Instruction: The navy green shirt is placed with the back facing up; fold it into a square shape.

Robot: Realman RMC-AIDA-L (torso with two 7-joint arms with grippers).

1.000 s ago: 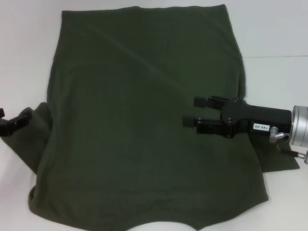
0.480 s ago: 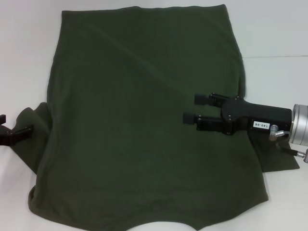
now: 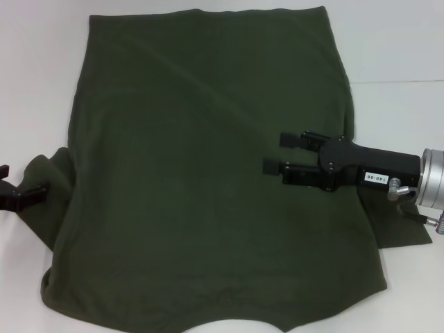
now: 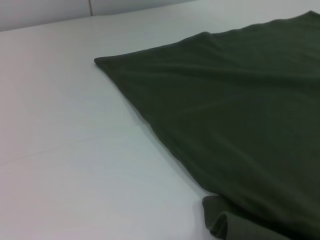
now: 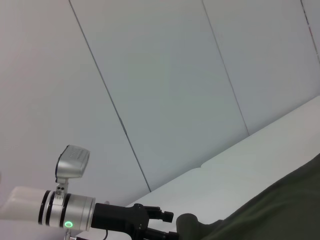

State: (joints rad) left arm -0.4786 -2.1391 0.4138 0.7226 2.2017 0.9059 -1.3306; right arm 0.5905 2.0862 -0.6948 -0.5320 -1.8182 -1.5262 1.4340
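The navy green shirt [image 3: 194, 159] lies spread flat on the white table, plain side up, with its hem at the far edge. My right gripper [image 3: 273, 152] hovers open over the shirt's right half with nothing between its fingers. At the left edge of the head view my left gripper [image 3: 15, 182] stands open, its lower finger touching the rim of the rumpled left sleeve [image 3: 50, 182]. The left wrist view shows the shirt's [image 4: 240, 100] edge and that bunched sleeve [image 4: 225, 225]. The right wrist view shows the left gripper [image 5: 159, 221] beside the shirt [image 5: 280, 210].
The white table [image 3: 395, 55] shows bare around the shirt and has a seam line on the right. The right sleeve [image 3: 402, 232] sticks out flat under my right arm. A panelled wall [image 5: 175, 75] stands behind the table.
My left gripper has moved slightly lower, staying at the left sleeve's rim. The right gripper has stayed almost still over the shirt.
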